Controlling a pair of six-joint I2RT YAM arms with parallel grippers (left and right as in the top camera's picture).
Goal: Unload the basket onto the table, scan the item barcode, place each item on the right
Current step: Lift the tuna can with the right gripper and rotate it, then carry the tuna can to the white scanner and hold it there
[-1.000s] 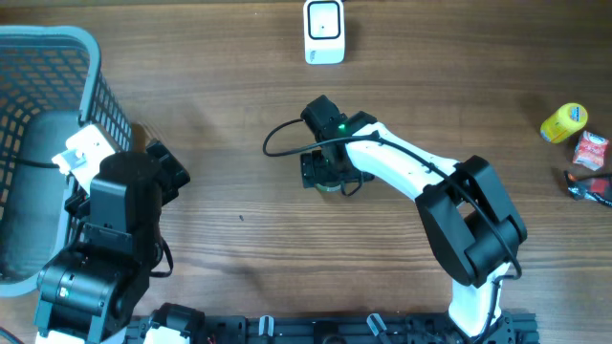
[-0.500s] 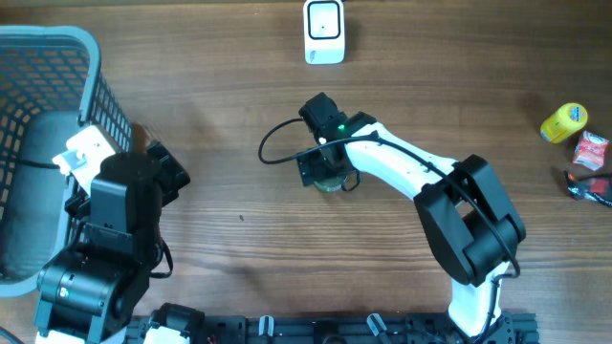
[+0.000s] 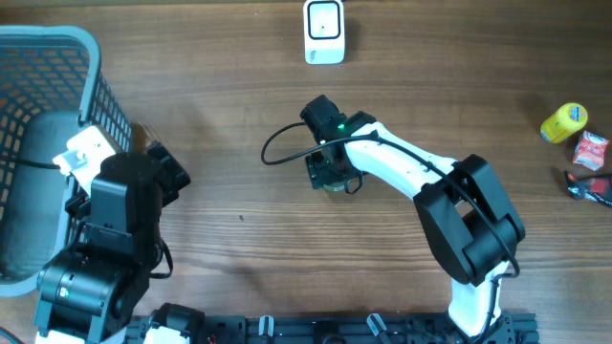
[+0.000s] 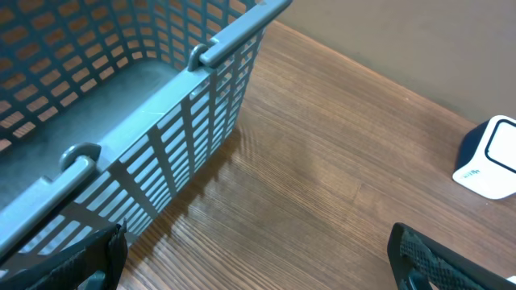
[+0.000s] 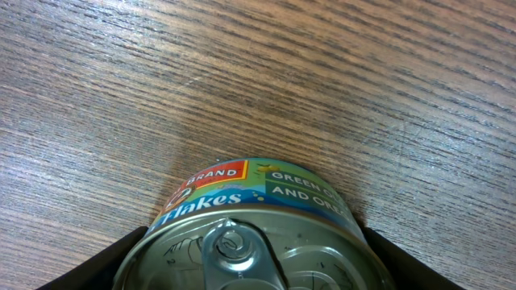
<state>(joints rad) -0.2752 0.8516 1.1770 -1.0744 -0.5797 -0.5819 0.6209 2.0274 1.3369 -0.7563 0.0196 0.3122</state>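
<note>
Right wrist view shows the can upright on the table, pull-ring lid up, between the fingers of my right claw. Both fingers lie along its round wall, and they are pressing on it.

I judge it a stiff metal tin, fairly weighty for its size, with a smooth printed wall that could slip. I would hold it across the wall on opposite sides, under the rim, never by the ring.

On the label I read "BRAND" in a red box, what looks like "Flakes", and the cut-off beginnings "GREEN" and "AND OR". No barcode shows.

Overhead, the can sits mid-table, well apart from the white scanner. My left claw stands wide apart, holding nothing.
</note>
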